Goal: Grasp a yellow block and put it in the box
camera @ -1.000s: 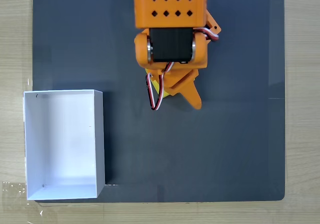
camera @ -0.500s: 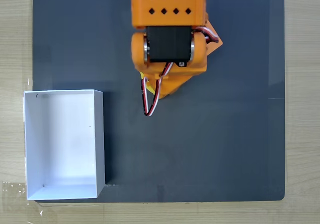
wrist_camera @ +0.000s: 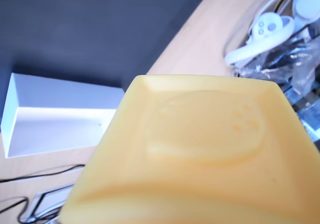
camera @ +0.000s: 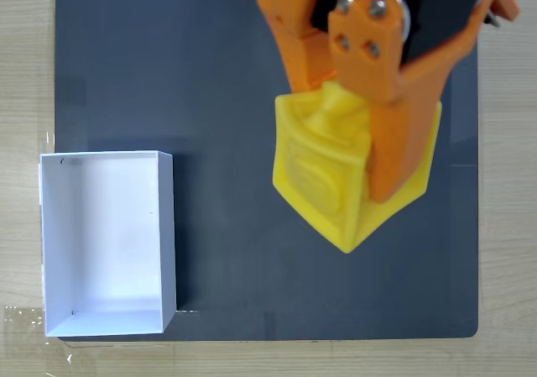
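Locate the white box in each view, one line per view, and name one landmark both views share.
Fixed view: the box sits at lower left, on the left edge of the dark mat, open and empty.
Wrist view: the box lies at left centre, partly hidden behind the yellow block.
Shared landmark: the yellow block, held in the gripper, appears in both views.

Bright orange printed pincer (camera: 369, 188) with two silver screws, black motor behind.
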Controlling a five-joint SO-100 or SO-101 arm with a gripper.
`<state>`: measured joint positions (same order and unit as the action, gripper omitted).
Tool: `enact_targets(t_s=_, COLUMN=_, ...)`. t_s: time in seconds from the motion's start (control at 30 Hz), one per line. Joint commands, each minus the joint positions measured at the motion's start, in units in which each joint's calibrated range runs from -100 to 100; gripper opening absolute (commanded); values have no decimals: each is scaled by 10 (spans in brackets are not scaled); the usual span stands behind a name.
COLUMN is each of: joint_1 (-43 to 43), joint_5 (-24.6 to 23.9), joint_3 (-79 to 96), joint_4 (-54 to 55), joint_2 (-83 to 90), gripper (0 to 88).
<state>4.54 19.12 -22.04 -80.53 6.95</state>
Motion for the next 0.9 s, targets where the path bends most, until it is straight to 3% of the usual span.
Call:
enact_targets(t_s=0.0, joint_1=53, joint_5=-28, joint_3=-36, joint_4=22, joint_2=27, gripper=113)
enact_targets(t_s=0.37, joint_1=190, joint_5=-84, joint_3=-65, joint_4=144, joint_2=-161, gripper=114)
enact_targets(t_s=0.87, joint_1=248, joint_5=-103, joint_3=-206, joint_4=178, joint_2=-403, gripper=113)
